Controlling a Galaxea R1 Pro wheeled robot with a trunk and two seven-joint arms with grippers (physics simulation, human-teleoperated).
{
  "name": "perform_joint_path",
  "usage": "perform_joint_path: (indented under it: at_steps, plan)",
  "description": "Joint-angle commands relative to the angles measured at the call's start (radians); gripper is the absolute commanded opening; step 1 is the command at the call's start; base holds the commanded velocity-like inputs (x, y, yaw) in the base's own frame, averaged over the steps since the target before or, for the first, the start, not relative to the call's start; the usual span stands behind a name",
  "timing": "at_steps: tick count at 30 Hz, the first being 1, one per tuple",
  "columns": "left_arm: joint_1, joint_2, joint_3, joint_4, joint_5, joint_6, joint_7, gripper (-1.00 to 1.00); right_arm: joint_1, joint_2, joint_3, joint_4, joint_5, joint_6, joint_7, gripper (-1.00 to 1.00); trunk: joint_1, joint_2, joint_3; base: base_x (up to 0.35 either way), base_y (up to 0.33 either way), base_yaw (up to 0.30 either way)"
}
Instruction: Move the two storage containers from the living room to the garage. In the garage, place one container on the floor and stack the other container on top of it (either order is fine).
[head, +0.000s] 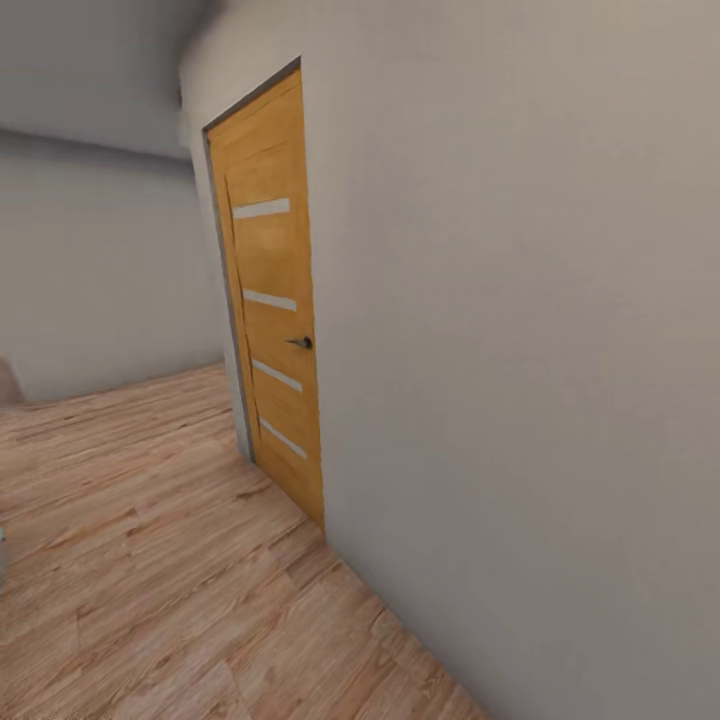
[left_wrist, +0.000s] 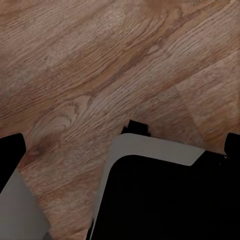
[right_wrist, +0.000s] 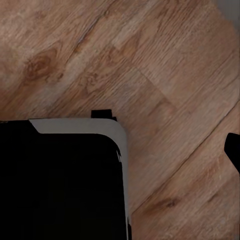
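You faced a closed wood door (head: 272, 300) (pale stripes) in a grey wall (head: 520, 300), wood-plank flooring (head: 150, 560) below; can't tell either claw's state.

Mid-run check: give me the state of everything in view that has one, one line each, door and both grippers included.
Orange wooden door with pale stripes: shut, flush in its frame.
Dark lever handle: level, not pressed.
Left gripper: dark fingers spread toward the frame edges, nothing between them.
Right gripper: one dark finger at the frame edge; open or shut cannot be told.
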Motion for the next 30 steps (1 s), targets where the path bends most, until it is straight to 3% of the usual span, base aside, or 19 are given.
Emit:
perform_joint_path:
  at_steps: [1, 10, 30]
  plan:
    - [-0.001, 0.0, -0.008, 0.001, 0.009, -0.003, 0.002, 1.0, -0.001, 0.001, 0.008, 0.002, -0.006, -0.004, -0.001, 1.0, 0.001, -0.001, -0.001, 0.251, 0.0, 0.3]
    - [-0.001, 0.0, -0.008, 0.001, 0.009, -0.004, 0.003, 1.0, -0.001, 0.003, 0.009, 0.002, -0.005, -0.005, -0.002, 1.0, 0.001, -0.001, 0.003, 0.156, 0.0, 0.3]
    - [-0.001, 0.0, -0.008, 0.001, 0.009, -0.006, 0.005, 1.0, -0.001, 0.004, 0.008, 0.002, -0.005, -0.001, -0.002, 1.0, 0.001, -0.001, 0.004, 0.008, 0.0, 0.3]
